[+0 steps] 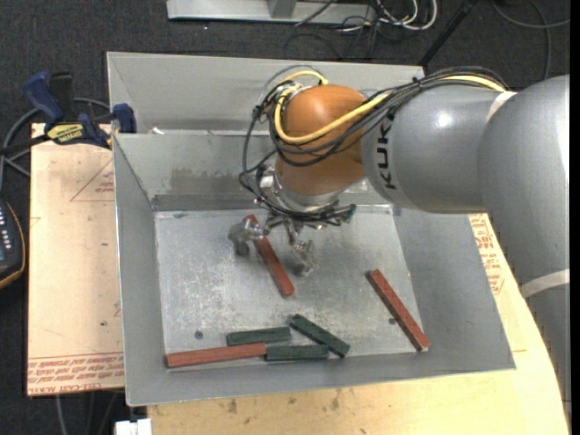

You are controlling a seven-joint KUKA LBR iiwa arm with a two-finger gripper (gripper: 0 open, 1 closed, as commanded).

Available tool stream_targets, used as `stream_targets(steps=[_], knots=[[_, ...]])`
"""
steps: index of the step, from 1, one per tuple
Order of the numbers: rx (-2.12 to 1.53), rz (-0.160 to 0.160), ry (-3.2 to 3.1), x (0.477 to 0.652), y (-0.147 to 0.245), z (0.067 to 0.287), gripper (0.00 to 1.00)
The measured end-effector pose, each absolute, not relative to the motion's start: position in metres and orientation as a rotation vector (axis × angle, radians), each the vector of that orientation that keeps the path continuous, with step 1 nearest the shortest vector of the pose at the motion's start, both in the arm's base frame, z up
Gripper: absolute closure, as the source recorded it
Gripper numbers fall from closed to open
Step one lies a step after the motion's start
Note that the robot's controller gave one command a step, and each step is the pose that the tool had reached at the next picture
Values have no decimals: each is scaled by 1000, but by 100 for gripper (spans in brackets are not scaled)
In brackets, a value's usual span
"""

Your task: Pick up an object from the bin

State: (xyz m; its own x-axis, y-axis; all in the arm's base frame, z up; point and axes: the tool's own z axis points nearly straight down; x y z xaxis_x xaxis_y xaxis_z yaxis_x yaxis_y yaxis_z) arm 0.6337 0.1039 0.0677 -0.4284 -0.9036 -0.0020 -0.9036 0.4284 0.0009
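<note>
Camera view showed the gripper (pixel 272 250) low over the middle floor of the bin (pixel 136 234), jaws spread wide and gripping nothing, one finger either side of the upper end of a red-brown flat stick (pixel 279 275), apparently so placed to clamp across its narrow width.

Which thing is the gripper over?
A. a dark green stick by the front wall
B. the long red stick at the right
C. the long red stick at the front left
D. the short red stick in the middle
D: the gripper stands with its open fingers on either side of the upper end of the short red stick.
</note>
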Motion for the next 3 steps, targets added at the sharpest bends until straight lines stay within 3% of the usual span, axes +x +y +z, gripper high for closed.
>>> stream_targets(steps=[1, 2, 3], knots=[[-1676, 3, 2651, 635, 105, 71, 100], [-1768, -7, 2583, 635, 82, 196, 100], [-1957, -7, 2444, 618, 71, 313, 100]])
